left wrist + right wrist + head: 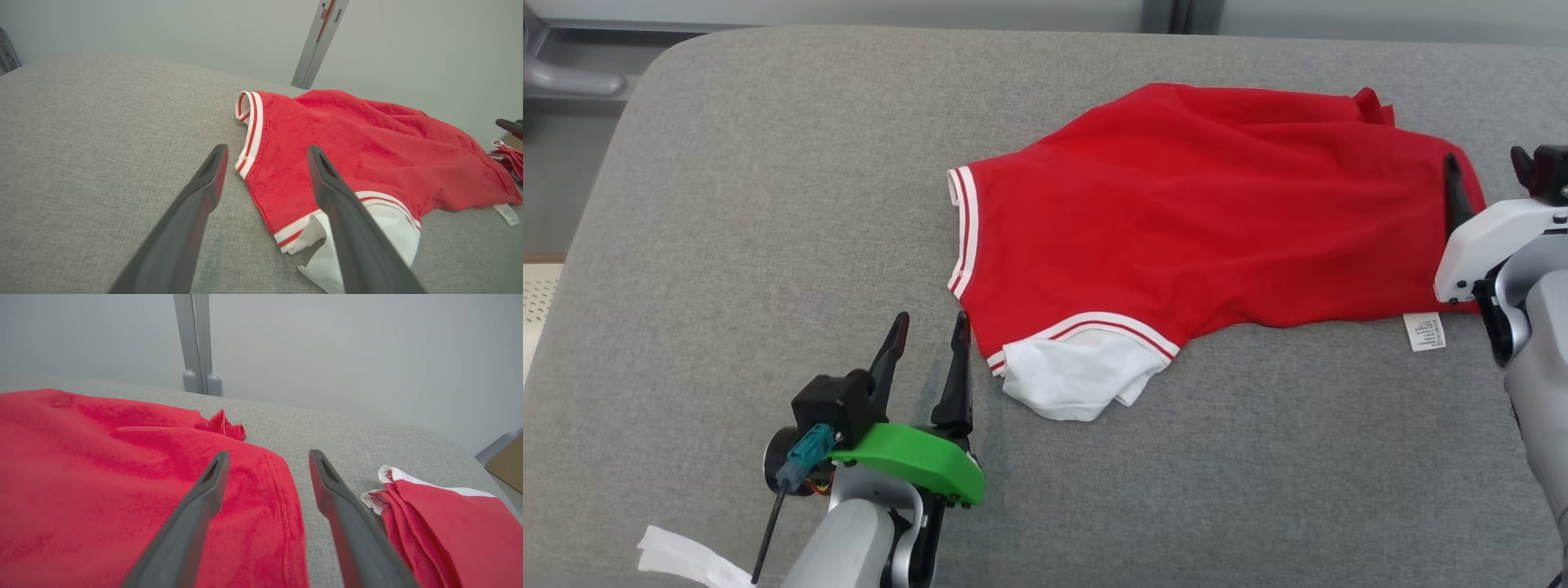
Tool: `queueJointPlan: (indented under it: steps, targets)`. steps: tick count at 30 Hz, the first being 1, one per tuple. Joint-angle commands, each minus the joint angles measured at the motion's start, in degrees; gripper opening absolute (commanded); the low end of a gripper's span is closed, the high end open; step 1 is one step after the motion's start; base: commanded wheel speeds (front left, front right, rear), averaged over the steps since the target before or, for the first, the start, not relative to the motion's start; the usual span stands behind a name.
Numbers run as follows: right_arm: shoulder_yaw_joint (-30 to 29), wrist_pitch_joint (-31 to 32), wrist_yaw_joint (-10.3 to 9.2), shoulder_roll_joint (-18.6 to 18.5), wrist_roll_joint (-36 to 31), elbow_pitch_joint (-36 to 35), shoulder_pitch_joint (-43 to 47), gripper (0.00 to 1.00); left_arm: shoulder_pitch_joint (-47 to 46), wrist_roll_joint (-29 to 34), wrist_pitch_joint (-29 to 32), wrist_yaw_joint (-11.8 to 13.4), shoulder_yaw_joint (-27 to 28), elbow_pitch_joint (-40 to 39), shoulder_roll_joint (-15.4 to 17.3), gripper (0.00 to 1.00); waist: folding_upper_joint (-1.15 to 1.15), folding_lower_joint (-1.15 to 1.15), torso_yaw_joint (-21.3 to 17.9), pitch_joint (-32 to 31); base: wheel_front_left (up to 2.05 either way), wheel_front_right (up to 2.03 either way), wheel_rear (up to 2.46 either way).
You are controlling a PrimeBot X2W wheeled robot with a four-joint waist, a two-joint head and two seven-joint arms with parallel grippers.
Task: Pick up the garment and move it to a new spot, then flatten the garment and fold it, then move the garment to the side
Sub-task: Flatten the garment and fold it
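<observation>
Left gripper [931,320] released, jaws wide apart and empty. It sits low over the table [768,204], tips just beside the white sleeve [1070,376] at the near left corner of the garment [1192,220]; in the left wrist view one finger crosses that sleeve, contact unclear. Right gripper [1485,163] also released and empty. In the right wrist view one finger is over the hem [286,498] and the other over bare grey cloth. The garment is a red shirt with white and red striped trim. It lies spread on the table right of centre, mostly flat, with ripples across the body and a bunched bit at the far right corner. Another red piece with white trim [449,522] lies just past the right gripper; can't tell if it's a separate item. Judgement: flatten step in hand, fold not begun. The next move needs both grippers down onto opposite ends, sleeve edge on the left and hem on the right. Each should pinch a single layer, then both pull apart to take out the ripples. Care label [1425,331] sticks out at the near hem, print too small to read; no brand legible.
</observation>
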Motion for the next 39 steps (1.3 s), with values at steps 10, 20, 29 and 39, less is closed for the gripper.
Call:
queueJointPlan:
  steps: [10, 20, 29, 39]
  targets:
    - [9.60, -4.31, -0.11, 2.30, 5.21, -14.89, 5.13, 1.00, -8.39, -2.95, 7.66, -2.68, 1.05, 14.76, 2.21, 1.00, 0.00, 0.00, -6.93, -1.91, 0.00, 0.00, 0.00]
    - [13.53, -3.58, -0.11, 0.68, 7.00, -32.29, 11.60, 1.00, -16.61, -5.57, 15.45, -4.97, 1.29, 28.03, 2.97, 1.00, 0.00, 0.00, -11.65, -0.63, 0.00, 0.00, 0.00]
    - [9.53, -3.17, -0.11, 1.96, 4.70, -44.12, 16.81, 1.00, -20.55, -4.81, 12.90, -5.86, 1.03, 32.98, 3.53, 0.00, 0.00, 0.00, -13.94, 0.30, 0.00, 0.00, 0.00]
    - [7.25, -2.24, -0.11, 5.42, 2.27, -48.93, 20.27, 1.00, -30.55, -3.11, -0.04, -3.00, 3.17, 36.13, 2.73, 0.00, 0.00, 0.00, -15.20, 3.36, 0.00, 0.00, 0.00]
